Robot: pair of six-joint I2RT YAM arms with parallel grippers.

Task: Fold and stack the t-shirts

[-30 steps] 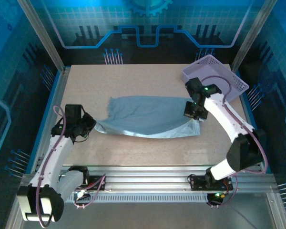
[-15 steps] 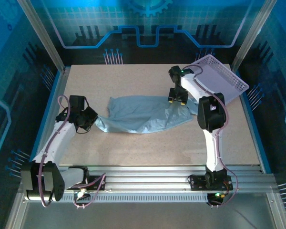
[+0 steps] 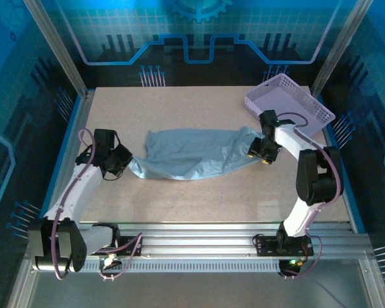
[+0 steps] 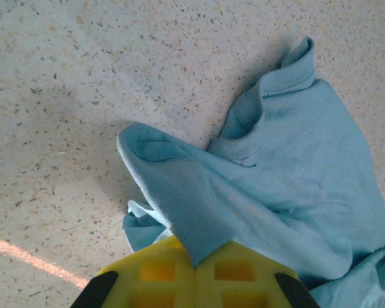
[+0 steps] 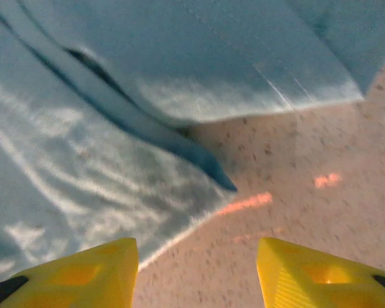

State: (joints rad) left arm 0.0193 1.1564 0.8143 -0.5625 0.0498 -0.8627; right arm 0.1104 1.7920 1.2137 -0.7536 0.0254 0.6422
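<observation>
The t-shirt (image 3: 192,154) lies rumpled between left gripper (image 3: 124,163) and right gripper (image 3: 259,154) (lavender basket (image 3: 311,110) beyond).

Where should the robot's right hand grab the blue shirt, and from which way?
Probably the shirt's free right edge, lying just ahead of the open right gripper. Come straight down from above with a finger on each side of it: the cloth lies thin and flat on the table, and the left gripper pinches the opposite end.
</observation>
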